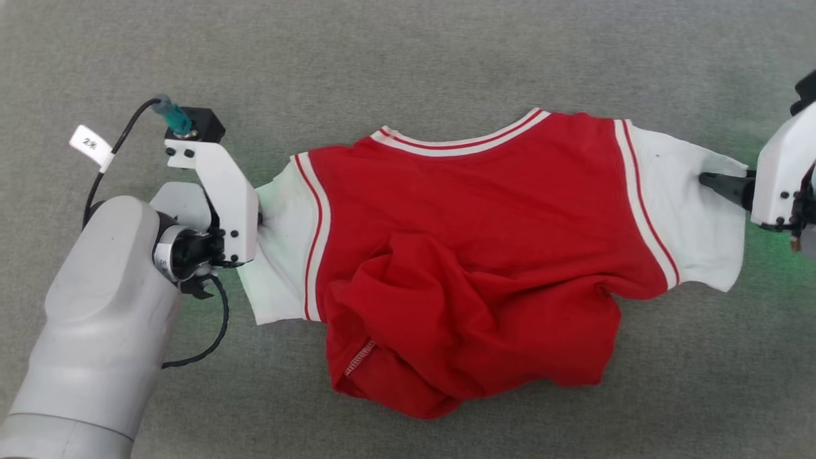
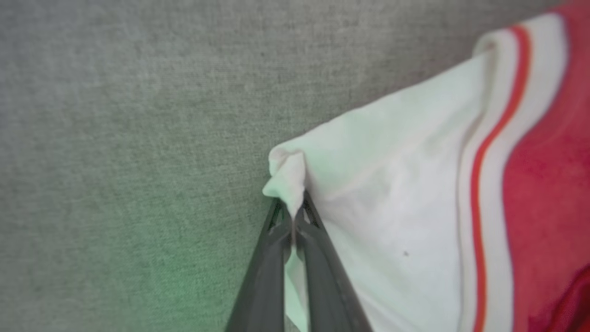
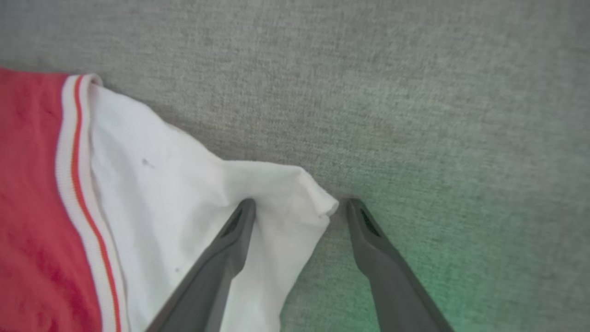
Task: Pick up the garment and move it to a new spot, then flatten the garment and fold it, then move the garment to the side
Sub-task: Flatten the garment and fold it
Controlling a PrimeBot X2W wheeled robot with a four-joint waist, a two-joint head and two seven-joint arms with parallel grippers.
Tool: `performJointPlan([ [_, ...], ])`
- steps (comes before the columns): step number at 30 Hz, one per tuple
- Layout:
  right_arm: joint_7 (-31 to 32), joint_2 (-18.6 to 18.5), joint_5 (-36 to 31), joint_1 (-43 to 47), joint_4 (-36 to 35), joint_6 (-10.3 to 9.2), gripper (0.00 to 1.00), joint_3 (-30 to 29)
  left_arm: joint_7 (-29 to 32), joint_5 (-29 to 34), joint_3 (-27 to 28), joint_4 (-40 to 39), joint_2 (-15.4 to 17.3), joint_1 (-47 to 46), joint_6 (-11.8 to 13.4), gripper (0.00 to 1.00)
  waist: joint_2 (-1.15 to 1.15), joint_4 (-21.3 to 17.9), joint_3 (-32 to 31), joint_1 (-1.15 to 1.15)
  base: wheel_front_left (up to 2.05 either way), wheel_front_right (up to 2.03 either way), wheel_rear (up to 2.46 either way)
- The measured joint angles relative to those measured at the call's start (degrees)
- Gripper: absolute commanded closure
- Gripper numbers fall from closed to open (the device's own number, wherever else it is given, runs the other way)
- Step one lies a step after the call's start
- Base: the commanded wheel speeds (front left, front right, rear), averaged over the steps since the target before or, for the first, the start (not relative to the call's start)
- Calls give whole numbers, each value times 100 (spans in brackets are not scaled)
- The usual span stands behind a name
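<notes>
The left gripper (image 2: 291, 210) is pinched tight on one white sleeve tip (image 2: 286, 170); the red cloth jersey shirt (image 1: 472, 210) lies bunched on the fuzzy grey mat (image 1: 408, 57); the right gripper (image 3: 297, 207) stands wide around the other sleeve (image 3: 276, 193); grabbing step, I think; next it must pinch too.

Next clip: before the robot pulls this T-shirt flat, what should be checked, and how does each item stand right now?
1. Grip of left claw on the left-side sleeve tip: ok, shut on it.
2. Grip of right claw on the right-side sleeve: not ok, jaws open, straddling its corner.
3. Sleeves spread outward: ok.
4. Lower body of T-shirt flat: not ok, bunched.
5. Both sleeve layers pinched by left claw: cannot tell.
</notes>
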Motion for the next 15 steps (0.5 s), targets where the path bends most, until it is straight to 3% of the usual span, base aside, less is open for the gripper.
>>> performJointPlan([
  [1,123,2,10,-59,54,-15,61,27,-18,-10,1,32,-19,-20,-1,100,0,22,17,0,0,0,0],
  [2,214,1,44,-104,102,-16,100,57,-40,-14,1,59,-31,-36,-18,100,0,41,30,0,0,0,0],
  [6,361,-64,138,-106,-35,-19,100,258,-135,-25,0,187,-76,-103,-42,100,0,83,32,0,0,0,0],
  [15,-127,-279,274,87,-422,4,100,236,-230,-119,78,305,-13,-333,9,100,-1,-1,-228,0,0,0,0],
])
